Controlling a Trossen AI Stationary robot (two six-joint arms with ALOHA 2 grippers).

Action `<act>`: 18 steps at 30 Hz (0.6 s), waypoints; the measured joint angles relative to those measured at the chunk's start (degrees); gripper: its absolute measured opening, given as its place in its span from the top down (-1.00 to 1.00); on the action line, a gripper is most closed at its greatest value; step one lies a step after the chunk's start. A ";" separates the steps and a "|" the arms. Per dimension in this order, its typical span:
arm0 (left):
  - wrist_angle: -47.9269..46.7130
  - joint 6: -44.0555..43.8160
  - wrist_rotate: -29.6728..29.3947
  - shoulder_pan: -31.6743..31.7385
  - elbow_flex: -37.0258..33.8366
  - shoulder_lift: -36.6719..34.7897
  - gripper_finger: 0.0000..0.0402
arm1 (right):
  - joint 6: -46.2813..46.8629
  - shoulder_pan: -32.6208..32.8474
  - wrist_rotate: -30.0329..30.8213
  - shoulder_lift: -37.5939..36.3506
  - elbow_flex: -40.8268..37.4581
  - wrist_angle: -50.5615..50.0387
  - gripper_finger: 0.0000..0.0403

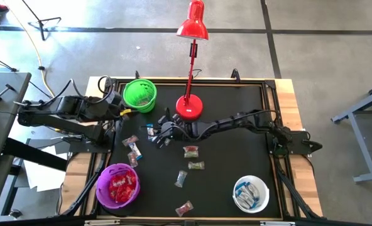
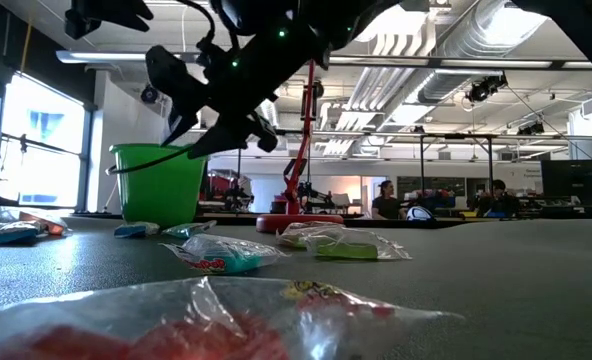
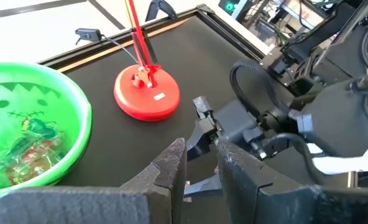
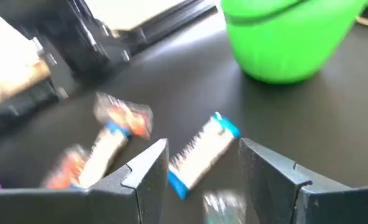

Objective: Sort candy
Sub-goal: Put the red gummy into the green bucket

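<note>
Candy [image 4: 202, 152], a blue-and-white piece, lies between our right gripper [image 4: 202, 171] open jaws, near the green bowl [image 1: 139, 95]; light, crinkly, slippery, so we pinch mid-wrapper. Left gripper [image 3: 201, 165] jaws: narrowly parted, empty.

Overhead looks down; low level; wrists close; all share green bowl [image 1: 139, 95].

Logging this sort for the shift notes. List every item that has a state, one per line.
green bowl: upright, holds greenish candy
purple bowl: upright, holds red candy
white bowl: upright, holds blue-and-white candy
loose candy: scattered on the mat, unsorted
blue-and-white candy: lying flat, ungripped
right gripper: open, over that candy
left gripper: empty, near the green bowl
</note>
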 joint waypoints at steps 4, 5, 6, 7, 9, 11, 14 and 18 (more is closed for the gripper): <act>0.13 0.24 0.59 1.50 0.00 -0.09 0.62 | 0.74 0.03 0.64 -2.58 -4.50 1.27 0.05; 0.17 0.32 0.63 1.85 0.00 -0.09 0.62 | 1.31 0.02 0.93 -3.45 -5.72 1.26 0.05; 0.36 0.28 0.76 2.11 0.00 -0.09 0.62 | 1.70 0.02 0.88 -4.58 -7.22 1.46 0.05; 0.39 0.26 0.80 2.44 0.00 -0.07 0.62 | 2.35 0.07 1.23 -5.69 -8.98 1.55 0.05; 0.76 0.26 0.92 3.08 0.00 -0.09 0.62 | 3.32 0.09 1.95 -8.26 -12.89 1.57 0.05; 1.52 0.23 0.64 3.82 0.00 -0.07 0.62 | 3.96 0.08 2.00 -11.24 -16.99 1.38 0.05; 3.87 0.67 0.52 5.21 0.00 0.02 0.62 | 4.74 0.16 0.94 -16.48 -23.29 0.14 0.05; 6.99 1.27 0.33 7.21 0.00 0.58 0.62 | 6.51 -0.15 -6.39 -22.93 -31.12 -1.53 0.05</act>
